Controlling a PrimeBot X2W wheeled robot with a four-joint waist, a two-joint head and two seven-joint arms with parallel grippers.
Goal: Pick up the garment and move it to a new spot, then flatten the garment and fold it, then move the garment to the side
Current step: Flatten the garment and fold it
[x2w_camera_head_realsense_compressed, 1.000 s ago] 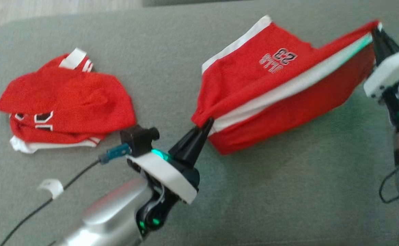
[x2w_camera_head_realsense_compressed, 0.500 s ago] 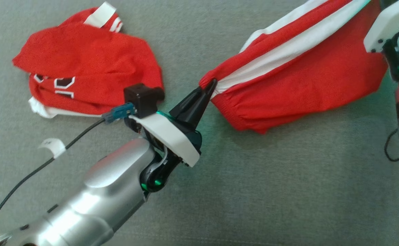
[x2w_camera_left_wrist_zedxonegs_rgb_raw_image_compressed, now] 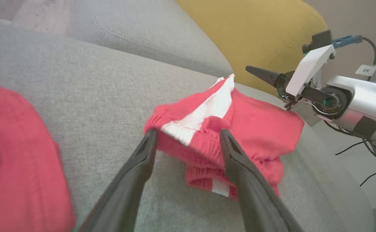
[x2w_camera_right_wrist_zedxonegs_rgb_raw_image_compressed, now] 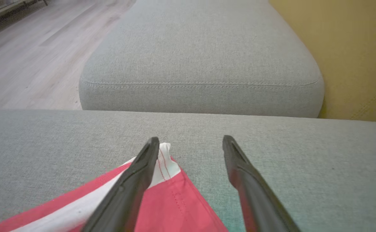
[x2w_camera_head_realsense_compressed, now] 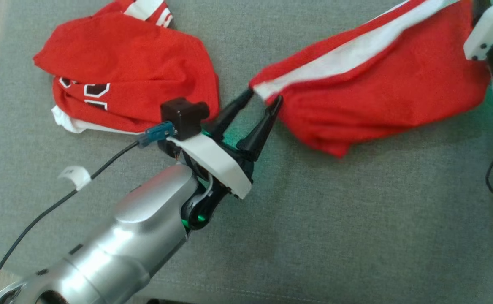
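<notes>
We see L gripper [x2w_camera_head_realsense_compressed: 264,96] spread, tips astride shorts [x2w_camera_head_realsense_compressed: 377,93] waistband; R gripper [x2w_camera_right_wrist_zedxonegs_rgb_raw_image_compressed: 191,139] spread too, hem corner beside one finger

1. Red jersey shorts with a white side stripe [x2w_camera_head_realsense_compressed: 377,93]: the end by the right gripper [x2w_camera_right_wrist_zedxonegs_rgb_raw_image_compressed: 191,141] is cut off by the head view's top edge. In the right wrist view the corner runs off the bottom edge, with its stripe partly behind one of the fingers [x2w_camera_right_wrist_zedxonegs_rgb_raw_image_compressed: 133,180].
2. Crumpled red top with black-and-white lettering [x2w_camera_head_realsense_compressed: 128,76], beside the left gripper [x2w_camera_head_realsense_compressed: 264,95]: upper part cut off; lettering folded under, unreadable.
3. White tag [x2w_camera_head_realsense_compressed: 74,176] on the black cable [x2w_camera_head_realsense_compressed: 39,219] behind the left gripper: any print too small to tell.
</notes>
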